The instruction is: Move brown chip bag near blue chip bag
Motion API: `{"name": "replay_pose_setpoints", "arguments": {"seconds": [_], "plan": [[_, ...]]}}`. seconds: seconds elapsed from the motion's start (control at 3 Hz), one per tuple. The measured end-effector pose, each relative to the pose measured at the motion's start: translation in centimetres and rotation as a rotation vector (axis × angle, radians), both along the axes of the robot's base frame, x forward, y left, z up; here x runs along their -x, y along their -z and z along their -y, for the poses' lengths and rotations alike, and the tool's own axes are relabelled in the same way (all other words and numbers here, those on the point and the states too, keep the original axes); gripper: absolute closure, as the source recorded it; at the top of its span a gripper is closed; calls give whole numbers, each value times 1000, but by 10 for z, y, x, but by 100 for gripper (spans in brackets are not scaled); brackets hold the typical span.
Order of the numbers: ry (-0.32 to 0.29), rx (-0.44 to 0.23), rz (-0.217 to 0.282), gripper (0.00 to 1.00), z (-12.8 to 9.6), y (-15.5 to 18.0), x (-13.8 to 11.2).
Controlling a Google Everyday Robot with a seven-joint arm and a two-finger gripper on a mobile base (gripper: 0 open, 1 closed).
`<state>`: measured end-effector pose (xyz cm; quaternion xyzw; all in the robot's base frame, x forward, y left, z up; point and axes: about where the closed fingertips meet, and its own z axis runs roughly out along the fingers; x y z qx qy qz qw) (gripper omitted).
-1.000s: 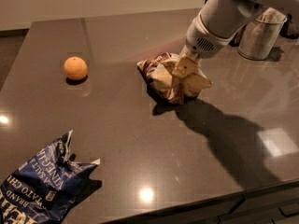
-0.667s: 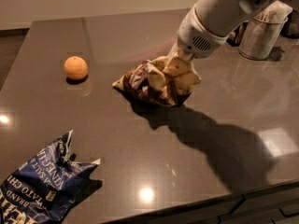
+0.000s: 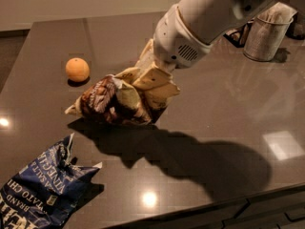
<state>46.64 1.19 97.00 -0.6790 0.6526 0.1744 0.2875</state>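
Note:
The brown chip bag (image 3: 107, 103) is tan and cream with a dark brown panel. It hangs a little above the dark table, in the middle left of the camera view. My gripper (image 3: 143, 87) comes in from the upper right and is shut on the brown chip bag's right end. The blue chip bag (image 3: 42, 190) lies flat at the bottom left corner, navy with white lettering and a torn top edge. The brown bag is up and to the right of it, a gap of table between them.
An orange (image 3: 77, 69) sits on the table (image 3: 228, 128) left of the brown bag. A grey metal cup (image 3: 264, 36) stands at the back right. The table's front edge runs along the bottom right.
My gripper has carried the brown chip bag left and toward the front of the table, closer to the blue chip bag. The orange and blue bag have not moved.

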Motion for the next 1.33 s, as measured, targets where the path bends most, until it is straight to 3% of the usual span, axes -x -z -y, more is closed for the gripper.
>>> {"name": "replay_pose_setpoints", "arguments": {"seconds": [0.33, 0.67, 1.33], "plan": [[-74, -48, -7, 100, -26, -4, 25], [-85, -59, -22, 81, -37, 0, 38], [-90, -56, -14, 36, -40, -3, 41]]}}
